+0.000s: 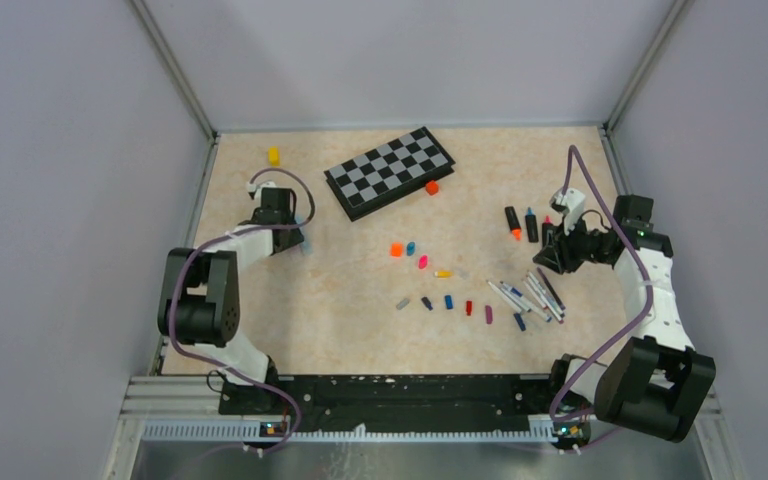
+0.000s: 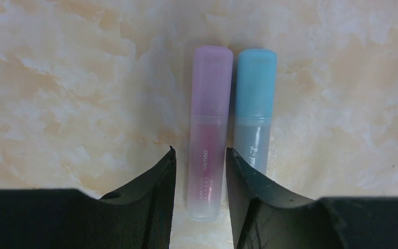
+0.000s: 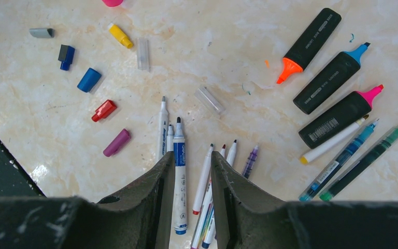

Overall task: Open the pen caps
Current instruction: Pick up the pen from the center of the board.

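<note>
Item: pink-capped pen, lying flat on the table, left of the chessboard and on its arms' side. Its long axis runs straight away from the left gripper, barrel end nearest, with the pink cap seated at the far end. Companion: blue-capped pen, parallel and just beside it, cap also on. Left gripper: released, jaws straddling the pink pen's barrel with a sliver of table showing on each side, not pinching. The finger on the blue pen's side overlaps that pen's barrel end in the wrist view. Judged: the closing line crosses the barrel squarely, so a grasp needs little correction, though the neighbour crowds that finger. Right gripper: released, jaws apart, over the uncapped markers to the right of the chessboard's near corner and well apart from the capped pair; the left arm is plainly nearer. Loose caps lie scattered on the chessboard's near side; three black highlighters, uncapped, lie off its right end. Surface: beige marbled table, flat, enclosed by plain grey panels.
</note>
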{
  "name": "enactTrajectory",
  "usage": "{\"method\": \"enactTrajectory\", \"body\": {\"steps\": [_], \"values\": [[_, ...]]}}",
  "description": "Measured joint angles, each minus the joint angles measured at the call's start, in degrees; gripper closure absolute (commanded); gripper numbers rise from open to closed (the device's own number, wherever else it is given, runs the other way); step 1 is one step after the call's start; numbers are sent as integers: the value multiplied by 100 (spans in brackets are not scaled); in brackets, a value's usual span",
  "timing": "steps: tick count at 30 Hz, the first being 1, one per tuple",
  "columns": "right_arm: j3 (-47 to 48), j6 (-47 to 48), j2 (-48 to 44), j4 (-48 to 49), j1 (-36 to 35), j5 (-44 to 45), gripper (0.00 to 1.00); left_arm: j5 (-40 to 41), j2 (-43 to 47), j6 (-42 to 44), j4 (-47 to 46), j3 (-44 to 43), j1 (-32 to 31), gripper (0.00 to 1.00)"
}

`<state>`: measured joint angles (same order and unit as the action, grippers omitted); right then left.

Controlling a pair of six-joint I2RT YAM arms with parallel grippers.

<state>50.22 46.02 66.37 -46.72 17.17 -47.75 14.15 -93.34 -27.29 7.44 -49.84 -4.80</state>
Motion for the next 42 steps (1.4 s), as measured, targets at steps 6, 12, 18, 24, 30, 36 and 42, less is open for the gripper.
{"method": "enactTrajectory", "body": {"steps": [6, 12, 18, 24, 30, 36, 42], "values": [[0, 0, 0, 0, 0, -13, 69, -83, -142, -7, -35, -2, 20, 56], [0, 0, 0, -2, 0, -20, 69, -129, -195, -11, -42, -61, 52, 57], [0, -2, 0, -2, 0, -20, 69, -129, -330, -72, -35, -199, 103, 63], [0, 0, -2, -4, 0, -28, 69, -129, -586, -131, 214, -573, 107, 73], [0, 9, -87, -37, 0, -39, 69, -127, -595, -153, 284, -603, 107, 85], [0, 42, -170, -81, 0, -39, 69, -125, -581, -155, 304, -603, 107, 92], [0, 46, -188, -85, 0, -42, 69, -127, -422, -155, 442, -476, 107, 95]]}}
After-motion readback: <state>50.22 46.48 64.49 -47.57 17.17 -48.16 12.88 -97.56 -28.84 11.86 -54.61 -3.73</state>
